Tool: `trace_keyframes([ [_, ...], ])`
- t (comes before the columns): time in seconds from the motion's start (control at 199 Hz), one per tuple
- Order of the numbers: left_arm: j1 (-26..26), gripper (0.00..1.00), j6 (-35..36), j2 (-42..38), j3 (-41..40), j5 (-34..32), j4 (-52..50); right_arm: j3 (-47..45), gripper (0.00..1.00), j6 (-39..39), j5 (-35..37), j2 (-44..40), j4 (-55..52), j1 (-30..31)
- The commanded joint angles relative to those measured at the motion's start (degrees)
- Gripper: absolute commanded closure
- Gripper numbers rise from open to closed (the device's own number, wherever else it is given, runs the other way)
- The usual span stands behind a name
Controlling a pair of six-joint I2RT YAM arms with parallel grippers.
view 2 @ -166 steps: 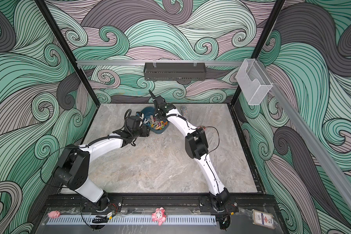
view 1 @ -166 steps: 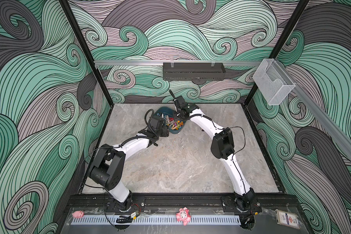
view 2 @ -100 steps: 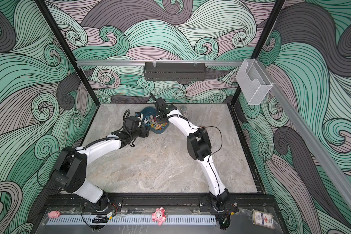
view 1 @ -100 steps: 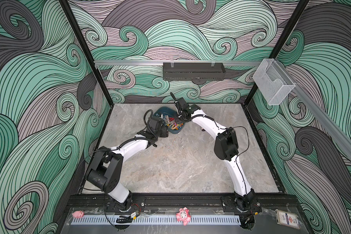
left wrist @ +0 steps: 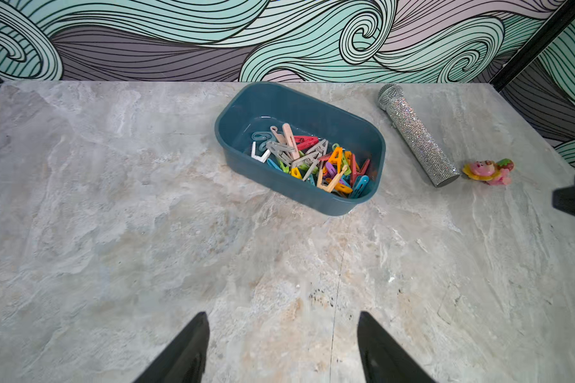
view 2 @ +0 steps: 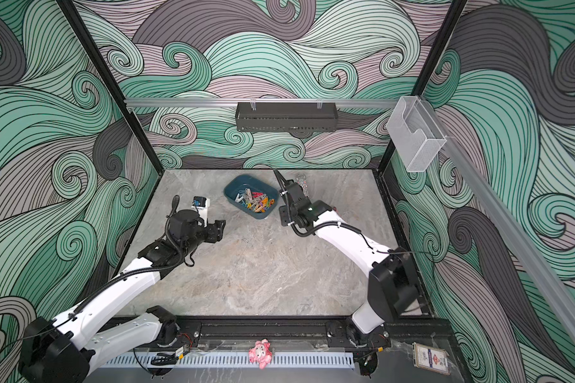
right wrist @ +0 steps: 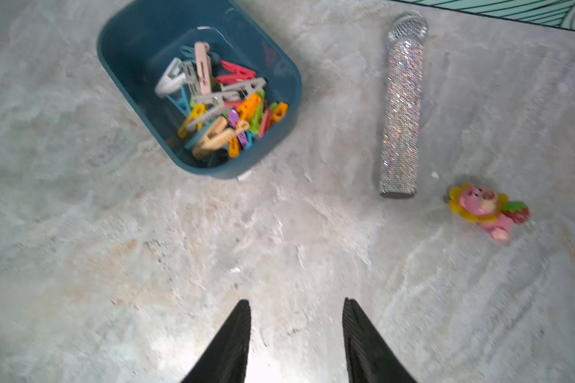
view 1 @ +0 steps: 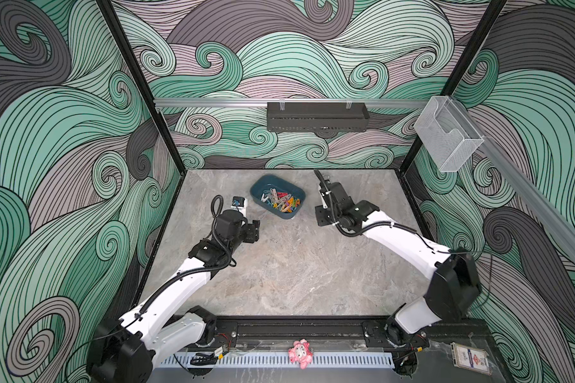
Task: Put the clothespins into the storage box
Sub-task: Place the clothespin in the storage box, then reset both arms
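Note:
The dark teal storage box [view 1: 295, 215] [view 2: 230, 191] stands at the back middle of the marble table, and both wrist views show it too [left wrist: 279, 189] [right wrist: 127, 36]. A heap of coloured clothespins [view 1: 281, 200] [left wrist: 312, 159] [right wrist: 223, 102] lies inside it. I see no clothespin on the table around it. My left gripper [view 1: 254, 228] [left wrist: 283, 315] hovers in front and to the left of the box, open and empty. To the right of the box my right gripper [view 1: 318, 175] [right wrist: 296, 301] is open with nothing between its fingers.
A glittery silver microphone [left wrist: 415, 132] [right wrist: 400, 109] lies right of the box, with a small pink toy figure [left wrist: 488, 170] [right wrist: 485, 207] beyond it. A black perforated tray [view 1: 316, 116] and a clear holder [view 1: 445, 139] hang on the walls. Another pink figure [view 1: 300, 353] sits on the front rail.
Both arms have drawn back from over the box, the left toward the front left and the right to the right. The right gripper has opened.

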Motion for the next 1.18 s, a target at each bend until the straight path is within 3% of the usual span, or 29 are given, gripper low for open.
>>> trace_keyframes([
  [0.0,-0.44,0.27,0.53,-5.46,-1.75,-4.41,-3.33,-11.49,0.41,0.84,6.68,-9.73,9.77,-0.44],
  [0.08,-0.42,0.27,0.26,-8.82,-4.05,-7.02,-2.06,-20.77,0.25,-0.80,10.75,-18.44,16.61,-1.20],
  [0.156,-0.44,0.26,1.04,-10.99,-5.79,-8.90,-0.72,-29.36,0.01,-4.30,15.55,-26.11,24.76,-1.57],
  [0.346,-0.45,0.24,1.73,-12.51,-7.92,-17.45,1.52,-38.58,0.00,-11.74,22.41,-38.09,32.07,-4.95],
  [0.502,-0.43,0.24,3.84,-8.96,-9.57,-31.33,6.26,-39.41,0.00,-11.70,27.13,-37.86,31.85,-10.69],
  [0.602,0.05,0.22,9.01,-5.37,-10.81,-37.13,11.60,-41.46,0.00,-12.31,28.43,-35.45,36.49,-14.21],
  [0.803,5.02,0.21,12.09,1.65,-13.50,-37.56,22.00,-44.50,0.00,-12.06,26.29,-29.43,43.48,-19.66],
  [1.175,14.89,0.21,9.50,11.17,-18.08,-24.03,37.81,-49.28,0.00,-9.45,19.27,-23.17,53.19,-27.02],
])
